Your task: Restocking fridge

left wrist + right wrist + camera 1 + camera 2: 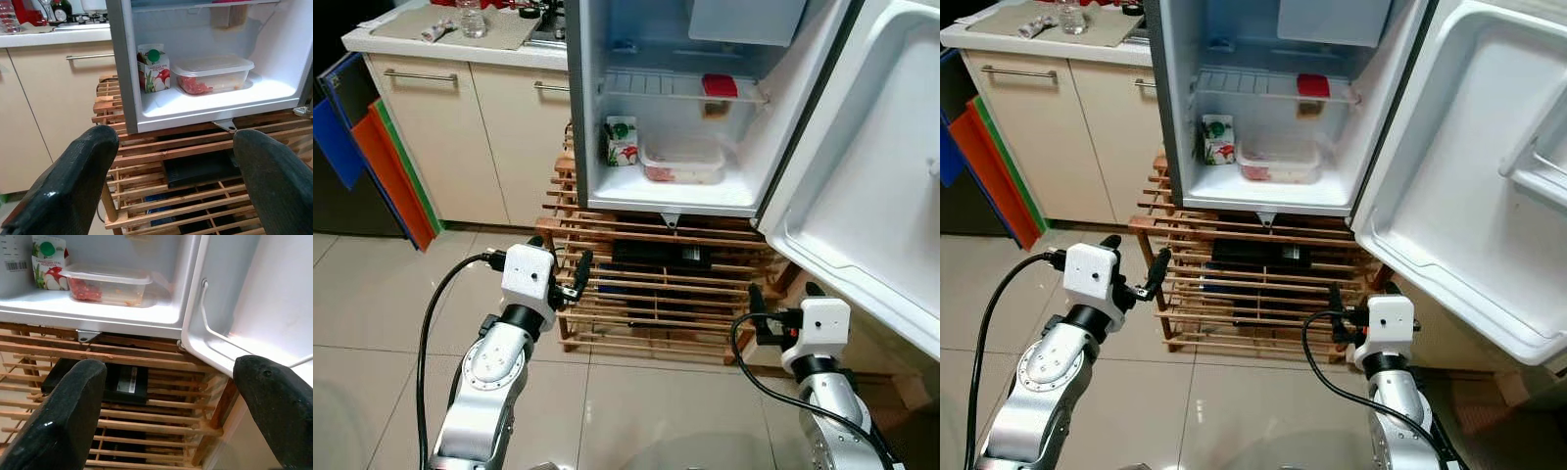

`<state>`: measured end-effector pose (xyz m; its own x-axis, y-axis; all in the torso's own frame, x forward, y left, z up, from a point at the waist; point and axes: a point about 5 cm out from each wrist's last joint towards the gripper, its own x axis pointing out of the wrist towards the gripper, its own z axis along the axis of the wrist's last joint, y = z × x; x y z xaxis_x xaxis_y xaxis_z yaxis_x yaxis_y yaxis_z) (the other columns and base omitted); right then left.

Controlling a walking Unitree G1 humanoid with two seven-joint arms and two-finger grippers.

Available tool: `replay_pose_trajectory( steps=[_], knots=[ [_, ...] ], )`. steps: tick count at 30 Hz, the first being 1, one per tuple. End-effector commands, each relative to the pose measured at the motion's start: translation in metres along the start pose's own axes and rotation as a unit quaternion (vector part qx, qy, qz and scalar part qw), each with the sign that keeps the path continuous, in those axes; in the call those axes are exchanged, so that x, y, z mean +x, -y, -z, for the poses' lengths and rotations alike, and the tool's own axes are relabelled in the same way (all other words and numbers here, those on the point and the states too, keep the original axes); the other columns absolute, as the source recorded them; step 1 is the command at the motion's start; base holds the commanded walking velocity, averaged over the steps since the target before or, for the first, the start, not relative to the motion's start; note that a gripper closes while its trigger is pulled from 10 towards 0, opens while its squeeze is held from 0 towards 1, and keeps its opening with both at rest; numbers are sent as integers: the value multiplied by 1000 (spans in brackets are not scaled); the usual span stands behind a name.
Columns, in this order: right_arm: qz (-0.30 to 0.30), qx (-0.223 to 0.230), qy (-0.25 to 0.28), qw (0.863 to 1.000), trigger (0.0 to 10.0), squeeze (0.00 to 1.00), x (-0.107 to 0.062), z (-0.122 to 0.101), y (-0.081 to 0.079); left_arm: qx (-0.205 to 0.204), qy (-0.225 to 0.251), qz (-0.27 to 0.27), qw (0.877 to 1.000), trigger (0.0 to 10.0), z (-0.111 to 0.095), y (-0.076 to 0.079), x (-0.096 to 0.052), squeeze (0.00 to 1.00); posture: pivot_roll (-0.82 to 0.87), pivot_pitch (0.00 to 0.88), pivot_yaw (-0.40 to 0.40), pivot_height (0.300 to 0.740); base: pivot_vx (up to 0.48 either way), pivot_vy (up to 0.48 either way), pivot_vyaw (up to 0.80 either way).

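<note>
**Open fridge, both grippers empty in front of it**

The fridge (597, 147) stood ahead of and above both grippers, raised on a wooden slatted rack (636, 284), its door (871, 196) swung wide toward the right arm's side. Its white interior held a clear lidded food box (682, 162) with something red inside on the bottom floor, a juice carton (621, 140) with a green cap just beside that box, and a small red container (720, 85) on the wire shelf above.

The left gripper (566, 277) hung low before the rack, below the fridge's left edge, fingers spread wide and holding nothing. The right gripper (781, 302) sat below the door's hinge corner, near the rack's right end, also spread wide and empty.

The head views took in the counter (450, 44) beyond the left gripper, with a plastic bottle (471, 17) on a mat, and coloured boards (386, 166) leaning against the cabinet. The left wrist view brought the carton's fruit print close. The right wrist view showed the rail on the door's inner face and a black flat device (120, 382) lying within the rack directly ahead of the fingers.
</note>
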<state>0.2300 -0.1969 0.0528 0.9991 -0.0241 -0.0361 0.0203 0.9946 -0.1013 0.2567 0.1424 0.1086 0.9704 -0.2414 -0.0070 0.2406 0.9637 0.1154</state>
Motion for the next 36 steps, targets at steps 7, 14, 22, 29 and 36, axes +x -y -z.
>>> replay_pose_trajectory(
  steps=[7,14,22,29,36],
  knots=[
    [1,-3,-3,1000,10000,0,0,-3,0,2,-3,7,1000,10000,0,2,4,0,-28,0,-37,740,-303,-34,0],
    [0,-4,-4,1000,10000,0,0,-3,0,6,-3,3,1000,10000,-1,2,6,0,-30,0,-37,740,-303,0,0],
    [-1,-4,-2,1000,10000,0,1,-5,-2,1,10,18,1000,10000,-4,5,5,0,-30,0,-36,740,0,0,0],
    [-4,-5,-2,1000,10000,0,1,-6,-3,7,17,28,999,10000,-6,7,5,0,-32,0,-37,740,266,-303,0],
    [-5,-5,0,1000,10000,0,3,-7,-5,6,20,32,999,10000,-7,8,7,0,-34,0,-34,740,374,-295,0]
  ],
)
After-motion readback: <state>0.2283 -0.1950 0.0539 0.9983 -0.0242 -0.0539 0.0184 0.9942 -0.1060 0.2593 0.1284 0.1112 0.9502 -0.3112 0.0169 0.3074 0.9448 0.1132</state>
